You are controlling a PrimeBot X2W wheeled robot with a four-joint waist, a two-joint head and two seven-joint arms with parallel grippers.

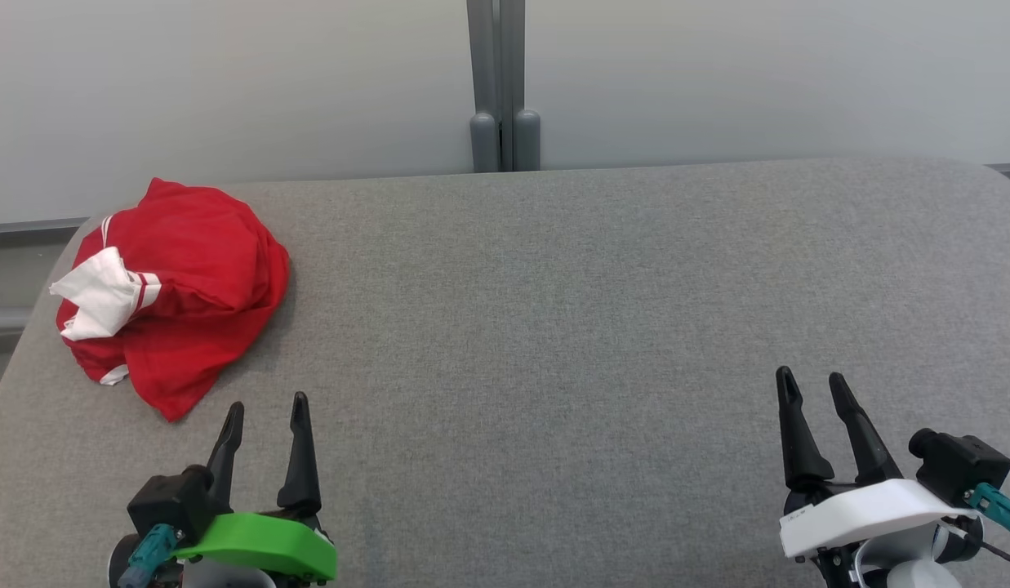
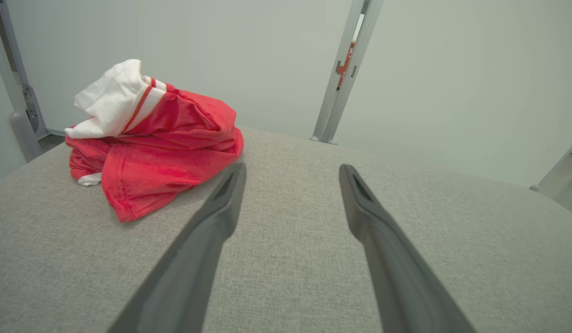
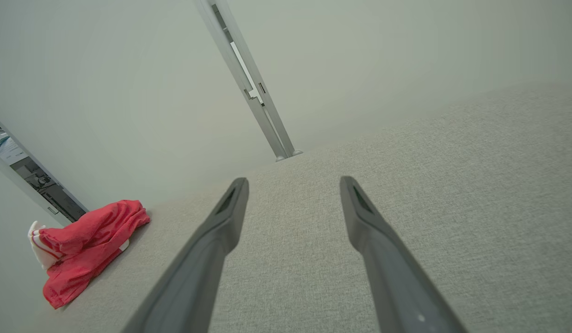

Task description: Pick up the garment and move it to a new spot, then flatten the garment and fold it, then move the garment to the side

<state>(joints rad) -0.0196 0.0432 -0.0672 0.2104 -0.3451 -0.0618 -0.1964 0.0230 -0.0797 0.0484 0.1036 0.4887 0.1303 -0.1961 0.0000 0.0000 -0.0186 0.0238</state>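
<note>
Both the left pincer (image 1: 268, 402) and the right pincer (image 1: 811, 374) stand wide and empty above the grey counter (image 1: 553, 327). The crumpled red garment (image 1: 186, 278) lies just ahead of the left pincer, slightly to its outer side and well apart from the right pincer, so the left arm is nearer.
</note>
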